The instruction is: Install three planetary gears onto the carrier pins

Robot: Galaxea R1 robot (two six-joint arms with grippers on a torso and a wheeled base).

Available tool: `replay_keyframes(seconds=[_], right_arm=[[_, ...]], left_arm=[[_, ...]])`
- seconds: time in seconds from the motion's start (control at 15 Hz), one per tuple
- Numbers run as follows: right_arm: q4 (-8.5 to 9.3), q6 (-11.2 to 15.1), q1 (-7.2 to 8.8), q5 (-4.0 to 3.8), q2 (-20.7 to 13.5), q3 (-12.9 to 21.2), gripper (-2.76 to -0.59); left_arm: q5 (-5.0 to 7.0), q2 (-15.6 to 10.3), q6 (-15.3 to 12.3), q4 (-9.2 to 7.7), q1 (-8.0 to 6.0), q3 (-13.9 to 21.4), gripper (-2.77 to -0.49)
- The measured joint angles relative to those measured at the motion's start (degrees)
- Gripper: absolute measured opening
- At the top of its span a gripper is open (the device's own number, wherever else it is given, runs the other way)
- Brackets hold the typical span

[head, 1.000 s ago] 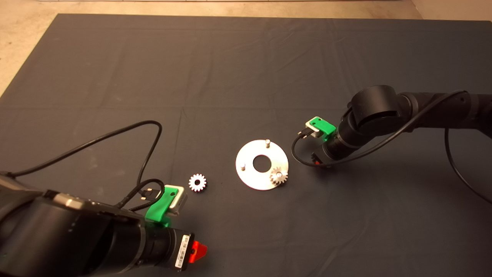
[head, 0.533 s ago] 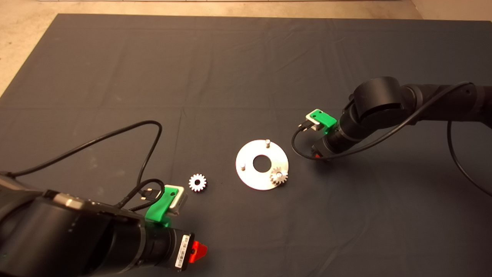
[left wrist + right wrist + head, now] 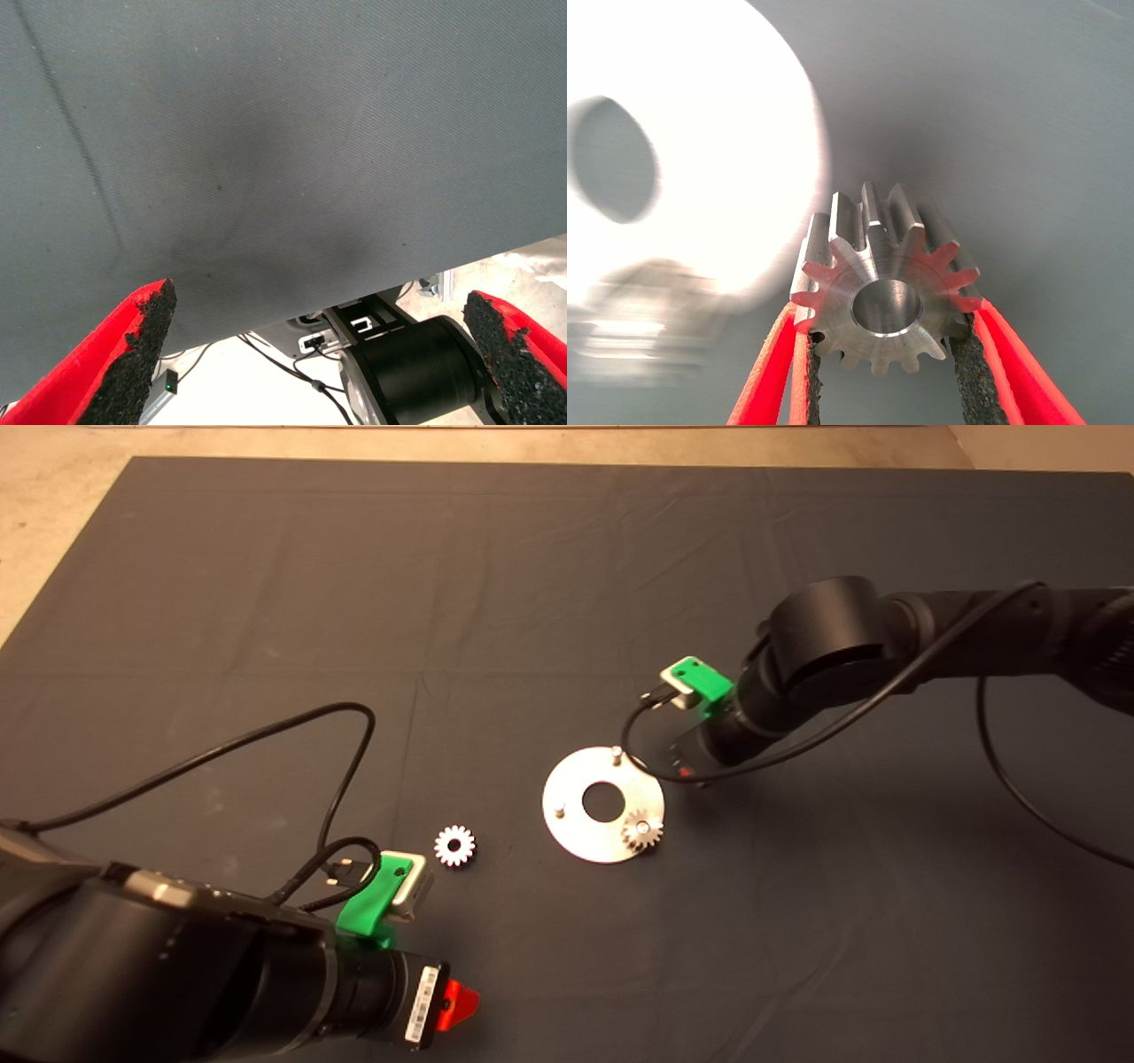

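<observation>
right wrist view: right gripper [image 3: 881, 354] pinches a steel toothed gear [image 3: 881, 283], just beside the flat round silver carrier plate [image 3: 580, 837]
plate: darker gear [image 3: 642, 832] seated on one pin; two pins bare
mat: bright silver-white gear [image 3: 454, 845] lies loose, left of plate
left gripper [image 3: 319, 354]: spread, parked lower left

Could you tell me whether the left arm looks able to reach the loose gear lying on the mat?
Probably yes. The loose gear lies on bare mat just beyond the left gripper, whose fingers are open, with nothing between them. The right gripper holds its own gear over by the plate.
</observation>
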Motion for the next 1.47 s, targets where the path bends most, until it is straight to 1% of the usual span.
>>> replay_keyframes(seconds=[0.07, 0.13, 0.2, 0.27, 0.33, 0.4, 0.53, 0.67, 0.8, 0.93, 1.07, 1.2, 1.27, 1.47], right_arm=[[0.02, 0.8, 0.11, 0.23, 1.7, 0.0, -2.55], [0.1, 1.2, 0.45, 0.75, 3.0, 0.1, -2.55], [0.1, 1.5, 0.97, 0.91, 3.6, 0.2, -2.55], [0.11, 1.6, 1.44, 0.68, 3.6, 0.1, -2.55], [0.1, 1.9, 1.6, 0.1, 3.6, 0.1, -2.55], [0.11, 2.0, 1.55, -0.21, 3.7, 0.0, -2.55], [0.14, 2.0, 1.55, -0.1, 4.3, -0.9, -2.55], [0.18, 2.0, 1.55, 0.26, 5.1, -2.9, -2.55], [0.13, 1.8, 1.52, 0.03, 5.8, -5.7, -2.55], [0.13, 1.8, 1.47, -0.22, 7.3, -7.4, -2.55], [0.18, 1.8, 1.38, 0.27, 8.6, -7.5, -2.55], [0.18, 1.8, 1.38, 0.45, 8.9, -7.5, -2.55], [0.16, 1.8, 1.39, 0.09, 8.9, -7.6, -2.55], [0.44, 1.8, 1.39, 0.04, 9.0, -7.6, -2.55]], left_arm=[[0.02, 0.0, 0.0, 0.0, 0.02, 0.0, -0.92], [0.05, 0.0, 0.0, 0.0, 0.02, 0.0, -0.92], [0.05, 0.0, 0.0, 0.0, 0.0, 0.0, -0.92], [0.02, 0.0, 0.0, 0.0, 0.02, 0.0, -0.92], [0.07, 0.0, 0.0, 0.0, 0.02, 0.0, -0.92], [0.02, 0.0, 0.0, 0.0, 0.0, 0.0, -0.92], [0.05, 0.0, 0.0, 0.0, 0.02, 0.0, -0.92], [0.05, 0.0, 0.0, -0.01, 0.02, 0.0, -0.92], [0.02, 0.0, 0.0, 0.0, 0.01, 0.0, -0.92], [0.05, 0.0, 0.0, 0.0, 0.0, 0.0, -0.92], [0.05, 0.0, 0.0, -0.02, 0.02, 0.0, -0.92], [0.05, 0.0, 0.0, 0.0, 0.02, 0.0, -0.92], [0.03, 0.0, 0.0, 0.0, 0.02, 0.0, -0.92], [0.05, 0.0, 0.0, 0.0, 0.02, 0.0, -0.92]])
